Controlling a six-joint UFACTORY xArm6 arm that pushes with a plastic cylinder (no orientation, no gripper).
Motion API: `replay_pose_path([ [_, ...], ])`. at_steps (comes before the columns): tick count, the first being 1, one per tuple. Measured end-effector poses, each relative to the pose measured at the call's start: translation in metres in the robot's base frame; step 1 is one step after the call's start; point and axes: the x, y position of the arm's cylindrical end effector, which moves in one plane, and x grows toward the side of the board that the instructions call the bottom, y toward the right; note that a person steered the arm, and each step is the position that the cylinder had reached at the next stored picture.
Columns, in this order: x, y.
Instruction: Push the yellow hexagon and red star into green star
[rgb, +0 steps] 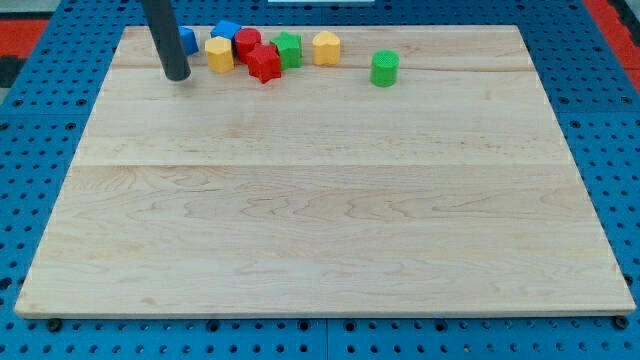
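Observation:
My tip (177, 76) rests on the board near the view's top left, left of the cluster of blocks. A red star (265, 64) lies at the front of the cluster and touches the green star (289, 49) just to its upper right. A yellow heart (326, 47) sits to the right of the green star with a small gap between them. My tip is about 40 px to the left of a second yellow block (219, 55) and touches no block.
A red round block (247, 43) sits behind the red star. One blue block (227, 31) is at the board's top edge and another blue block (189, 40) is partly hidden behind my rod. A green cylinder (384, 68) stands alone to the right.

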Motion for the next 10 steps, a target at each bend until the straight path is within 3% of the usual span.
replay_pose_path([
  [3, -0.033, 0.028],
  [5, 0.000, 0.061],
  [10, 0.009, 0.174],
])
